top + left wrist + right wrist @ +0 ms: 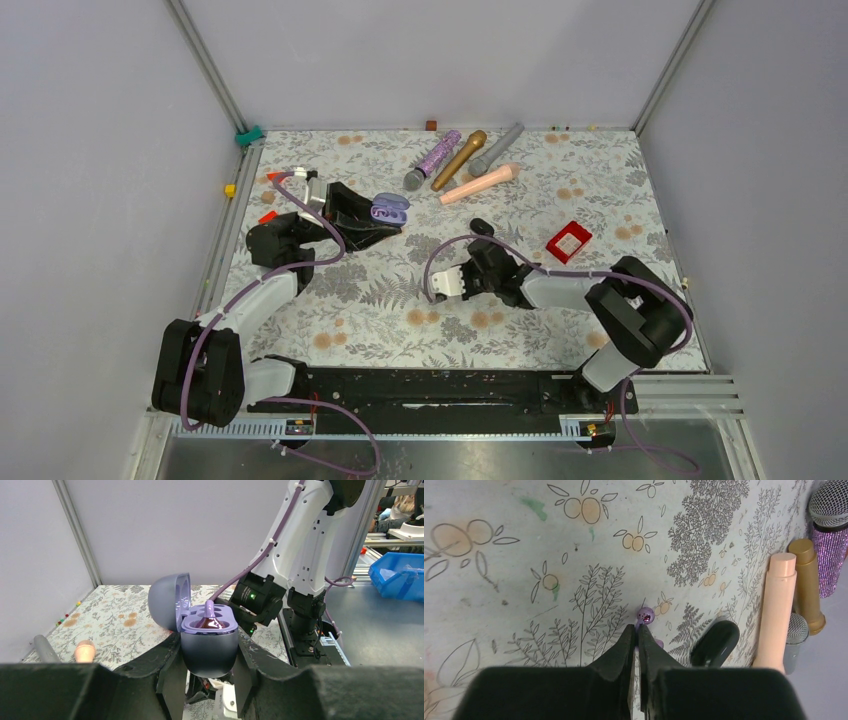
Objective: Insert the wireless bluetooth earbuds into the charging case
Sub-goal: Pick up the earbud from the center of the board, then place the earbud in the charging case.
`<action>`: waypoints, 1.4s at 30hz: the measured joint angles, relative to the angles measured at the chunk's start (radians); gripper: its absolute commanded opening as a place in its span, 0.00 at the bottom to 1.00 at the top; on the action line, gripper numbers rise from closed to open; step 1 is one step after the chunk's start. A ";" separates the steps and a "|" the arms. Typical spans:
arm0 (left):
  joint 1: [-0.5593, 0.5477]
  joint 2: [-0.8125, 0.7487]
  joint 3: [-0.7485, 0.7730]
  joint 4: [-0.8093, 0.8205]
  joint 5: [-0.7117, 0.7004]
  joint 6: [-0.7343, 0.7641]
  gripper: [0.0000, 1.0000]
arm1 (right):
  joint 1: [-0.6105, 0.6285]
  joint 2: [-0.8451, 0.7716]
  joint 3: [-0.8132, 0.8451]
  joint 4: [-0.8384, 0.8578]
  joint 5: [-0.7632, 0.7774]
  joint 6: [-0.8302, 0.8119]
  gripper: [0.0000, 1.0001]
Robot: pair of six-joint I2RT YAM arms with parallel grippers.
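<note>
Purple, gold, grey and pink, 4 microphones (460, 158) are fanned near the far edge of the floral table (380, 320), and 1 red box (568, 241) is seen to the right. 1 closed black case (714, 642) lies just beside the right gripper (638, 630), between it and the microphones. 2 purple earbuds are counted. The seated earbud (207, 612) is lodged in the purple charging case (210, 645), whose lid is open and which is clamped upright by the left gripper (208, 667). The loose earbud (645, 615) is pinched at the cloth by the right gripper's narrow fingertips. Bare cloth is seen between both arms and toward the near edge, and the left rail (225, 230) runs well away from the left gripper.
</note>
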 measured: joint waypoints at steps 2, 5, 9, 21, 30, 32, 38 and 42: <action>0.000 0.000 0.000 0.000 0.000 0.000 0.14 | 0.000 -0.030 0.000 -0.034 -0.006 0.016 0.03; 0.000 0.000 0.000 0.000 0.000 0.000 0.14 | 0.000 -0.141 0.001 -0.121 -0.021 0.062 0.03; -0.005 0.000 0.000 0.000 0.009 0.002 0.15 | -0.001 -0.299 0.056 -0.271 -0.067 0.150 0.04; -0.114 0.060 0.037 0.003 0.151 0.026 0.16 | -0.130 -0.544 0.407 -0.720 -0.385 0.549 0.04; -0.168 0.126 0.082 0.005 0.231 0.011 0.16 | -0.164 -0.627 0.553 -0.860 -0.692 0.807 0.05; -0.183 0.144 0.085 0.005 0.237 0.008 0.16 | -0.165 -0.621 0.574 -0.859 -0.756 0.863 0.05; -0.225 0.191 0.091 0.003 0.256 -0.001 0.15 | -0.167 -0.556 0.591 -0.790 -0.904 1.035 0.04; -0.247 0.208 0.102 0.002 0.264 -0.012 0.14 | -0.168 -0.497 0.590 -0.694 -0.945 1.165 0.04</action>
